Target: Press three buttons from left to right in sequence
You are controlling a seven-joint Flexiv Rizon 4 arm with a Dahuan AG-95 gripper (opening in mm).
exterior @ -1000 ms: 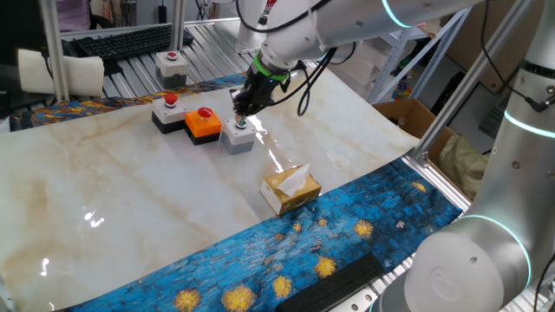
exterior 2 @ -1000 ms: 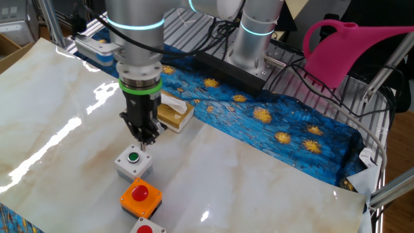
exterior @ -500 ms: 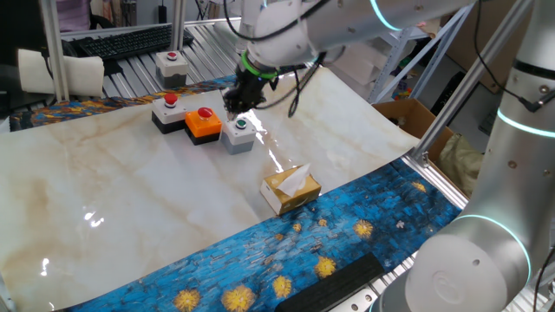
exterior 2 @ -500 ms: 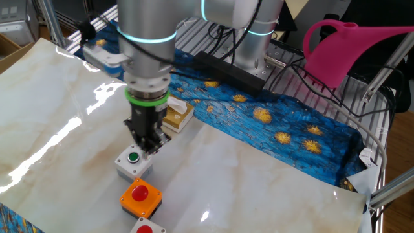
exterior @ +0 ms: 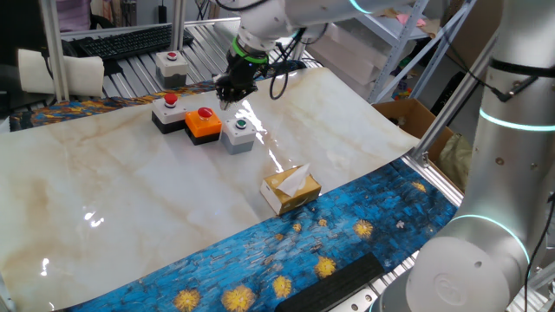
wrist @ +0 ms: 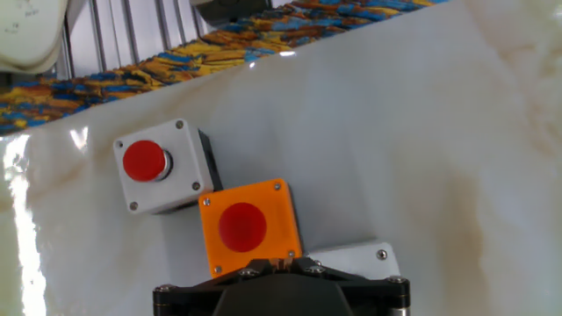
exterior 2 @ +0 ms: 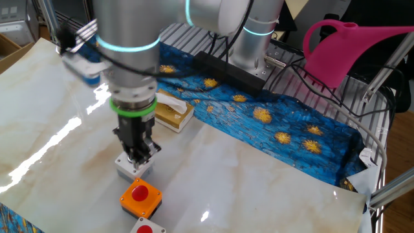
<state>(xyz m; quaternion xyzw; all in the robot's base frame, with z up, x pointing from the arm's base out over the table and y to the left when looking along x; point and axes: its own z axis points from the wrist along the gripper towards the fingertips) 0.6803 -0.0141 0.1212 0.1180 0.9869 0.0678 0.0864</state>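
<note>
Three button boxes stand in a row on the marble sheet: a black box with white top and red button, an orange box with red button, and a grey box with green button. My gripper hangs raised above the row, over the seam between the orange and grey boxes, fingers shut together and touching nothing. In the other fixed view the gripper hides the grey box's top; the orange box is clear. The hand view shows the white-topped box, the orange box and a corner of the grey box.
A separate pale grey box with a red button sits behind on the metal rack. A tan tissue box lies nearer the front, on the marble sheet. A blue patterned cloth covers the table's front edge. A pink watering can stands to one side.
My gripper has moved left and back, toward the orange box. The boxes have not moved.
</note>
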